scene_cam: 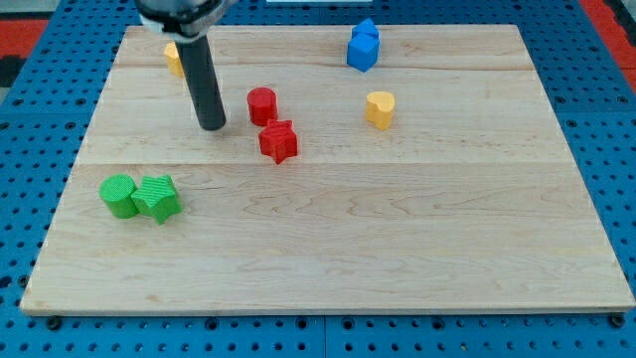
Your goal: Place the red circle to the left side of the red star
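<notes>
- Near the view's bottom: bare board (328, 268), nothing on it there.
- Left, a bit further up: green circle (118, 195) and a green block (158, 198) of a shape I can't make out, touching side by side. Well apart from the action, not in play.
- Mid-board: red star (279, 141). Target reference.
- Just above it, slightly to the view's left: red circle (261, 104). Very close to the star, touching or nearly so, can't tell which. So it sits above-left of the star, not yet beside it on the left.
- My tip (212, 126) is down on the board, left of the red circle, near but clearly apart. No gripper on this rig, just a rod: nothing held, nothing being touched.
- Right of the reds: yellow heart (380, 108), clear of any likely path.
- Far edge: blue block (364, 45) at top right, shape unclear; a yellow block (174, 58) at top left, half hidden behind the rod.
- Step, my read: approach phase, push not begun.
- Next move, my read: tip is on the wrong side for a push toward the view's bottom-left. Route around to the circle's top, then push down and slightly left so it ends level with the star.
- Risk: circle dragging on the star and shifting it. Keep the push line off the star.
</notes>
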{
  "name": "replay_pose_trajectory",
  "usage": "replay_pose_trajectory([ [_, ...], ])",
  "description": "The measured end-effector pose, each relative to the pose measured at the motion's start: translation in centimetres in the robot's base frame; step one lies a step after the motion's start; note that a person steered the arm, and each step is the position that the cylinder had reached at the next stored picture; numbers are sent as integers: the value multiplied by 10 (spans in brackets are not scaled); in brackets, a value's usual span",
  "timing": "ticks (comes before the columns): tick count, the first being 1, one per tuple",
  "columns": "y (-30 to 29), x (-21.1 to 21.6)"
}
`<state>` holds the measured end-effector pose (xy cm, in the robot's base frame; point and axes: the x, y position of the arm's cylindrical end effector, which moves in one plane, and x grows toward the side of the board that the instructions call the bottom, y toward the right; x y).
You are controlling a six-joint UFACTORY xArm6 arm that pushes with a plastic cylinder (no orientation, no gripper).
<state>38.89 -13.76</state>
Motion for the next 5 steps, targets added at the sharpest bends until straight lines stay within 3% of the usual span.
replay_pose_trajectory([
  [1, 10, -53],
  [2, 60, -74],
  [3, 79, -47],
  [4, 55, -9],
  [5, 12, -50],
])
